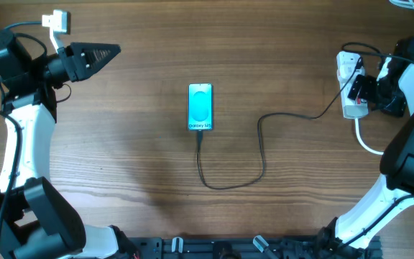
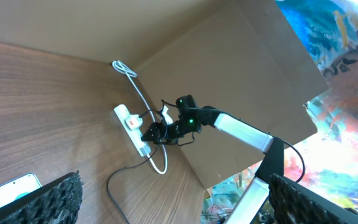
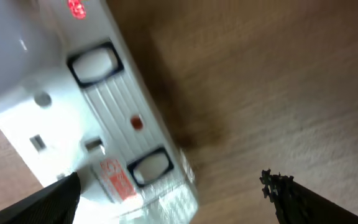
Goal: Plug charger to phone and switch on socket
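The phone [image 1: 200,107] is lying near the middle of the overhead frame, turquoise screen facing up. The charger [image 1: 261,144] is meeting its lower edge, looping down and then running across to the socket [image 1: 349,85] at the upper right, where a red lamp [image 3: 76,7] is glowing in the right wrist view. The right gripper [image 1: 360,91] is hanging close over the socket — jaws wide apart, gripping nothing. The left gripper [image 1: 111,51] is sitting at the upper left — jaws spread and empty, above the wooden table [image 1: 121,158].
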